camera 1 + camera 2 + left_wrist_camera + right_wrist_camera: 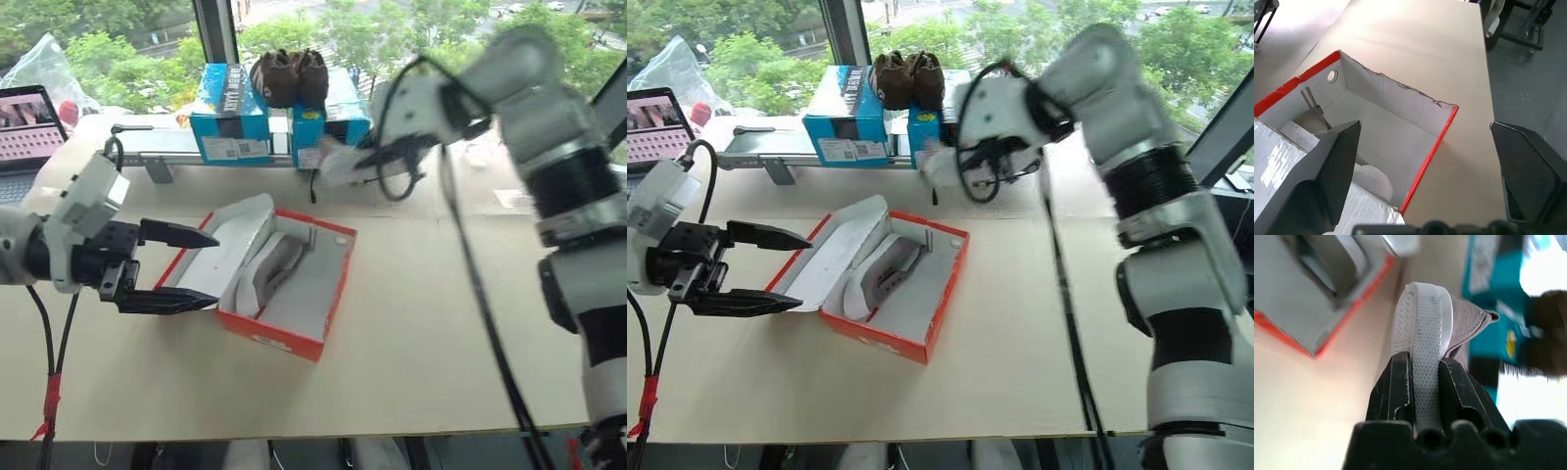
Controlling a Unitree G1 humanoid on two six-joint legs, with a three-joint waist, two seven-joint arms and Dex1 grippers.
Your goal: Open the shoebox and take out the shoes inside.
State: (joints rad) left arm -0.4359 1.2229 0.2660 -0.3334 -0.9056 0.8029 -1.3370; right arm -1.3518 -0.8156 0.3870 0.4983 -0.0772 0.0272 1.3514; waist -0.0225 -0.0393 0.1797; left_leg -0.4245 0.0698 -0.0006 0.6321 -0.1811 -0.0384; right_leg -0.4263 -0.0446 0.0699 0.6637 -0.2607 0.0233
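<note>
Between right pincer (1425, 377) fingers, grey sneaker (1449, 328)

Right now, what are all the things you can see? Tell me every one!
shoebox: one, red outside and white-grey inside, lid open, on the table
grey sneakers: two; one lies inside the shoebox, the other is up in the air, gripped by its white sole
blue boxes: two, side by side at the back of the table
brown shoes: one pair, dark, on top of the blue boxes
laptop: one, screen lit, at the far left edge
table: one, pale beige
left gripper: black fingers wide open, beside the open lid
right gripper: black fingers shut on the sneaker's sole
</note>
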